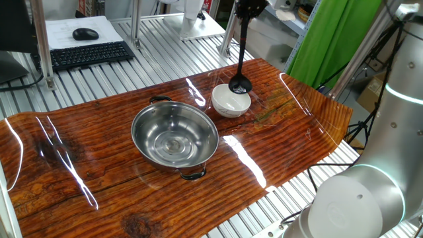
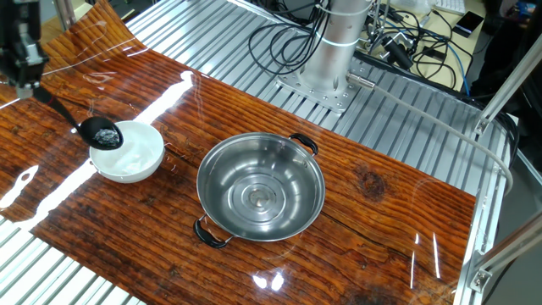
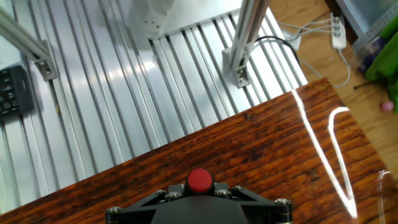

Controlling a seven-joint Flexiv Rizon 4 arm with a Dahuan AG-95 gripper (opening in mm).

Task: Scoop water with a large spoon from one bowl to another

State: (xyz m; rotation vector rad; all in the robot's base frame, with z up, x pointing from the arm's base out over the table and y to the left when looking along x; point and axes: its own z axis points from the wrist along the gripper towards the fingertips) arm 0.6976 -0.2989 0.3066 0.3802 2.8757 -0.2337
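The end effector [image 1: 250, 5] is clamped shut on the long-handled black ladle [image 1: 241, 59]. The ladle's cup hangs over the small white bowl [image 1: 230, 103], beside the wide steel bowl [image 1: 175, 135] on the bench [image 1: 79, 172].

black ladle [image 1: 239, 84], white bowl [image 1: 230, 101], shiny steel bowl [image 1: 174, 135], striped reddish-brown tabletop [image 1: 99, 132]

The gripper [image 1: 250, 5] is cut off by the top edge in one fixed view and by the left and top edges in the other, so its jaws cannot be read. The top of the ladle [image 1: 240, 63] handle vanishes into it. In the hand view a black housing [image 3: 199, 208] hides fingers, ladle and both bowls.
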